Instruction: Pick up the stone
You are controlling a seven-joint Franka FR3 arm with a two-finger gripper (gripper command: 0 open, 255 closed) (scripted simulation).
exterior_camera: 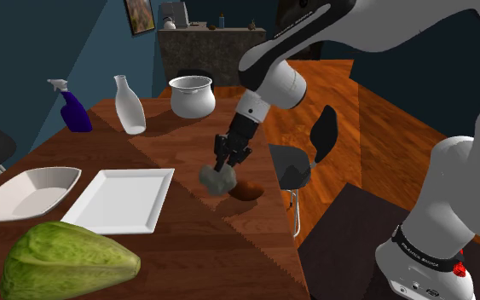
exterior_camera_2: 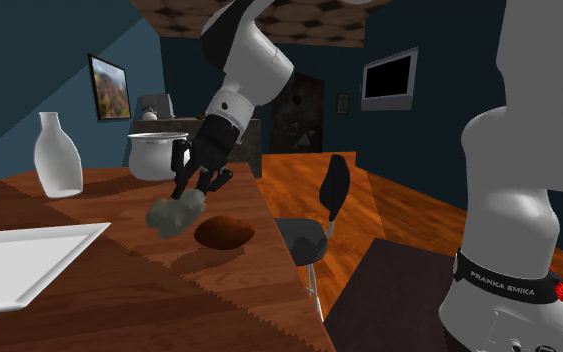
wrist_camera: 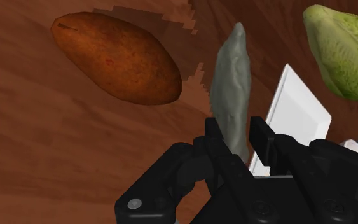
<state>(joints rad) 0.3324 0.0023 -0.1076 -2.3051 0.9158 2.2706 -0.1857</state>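
While the hold looks firm enough at this moment, several things around the brown oval lump (exterior_camera: 246, 192) could spoil the lift. Toward the shoulder view's left of that lump lies the white rectangular tray (exterior_camera: 118, 200), flat on the counter (exterior_camera: 187, 247). A wide swing that way with a loosening hold could drop the load onto it. Next, just to the left of the lump and seemingly raised a little above the wood, hangs the grey stone (exterior_camera: 216, 177), a thin, rough slab seen edge-on in the wrist view. The claw (exterior_camera: 228, 162) is nearly closed, its two black fingers (wrist_camera: 261, 135) pinching the stone between them, and most of the slab juts out beyond the fingertips. That is the chief worry: gripped at one end on narrow, uneven faces, the stone could pivot in the grip or slide out if the arm jerks or tilts. The lump itself sits just beside the stone, so a slip would probably strike it and set it rolling. Right of the lump the counter ends close by, with a black chair (exterior_camera: 302, 162) and the wooden floor (exterior_camera: 374, 128) beyond. Either a dropped stone or a knocked lump could go over that edge and out of reach.
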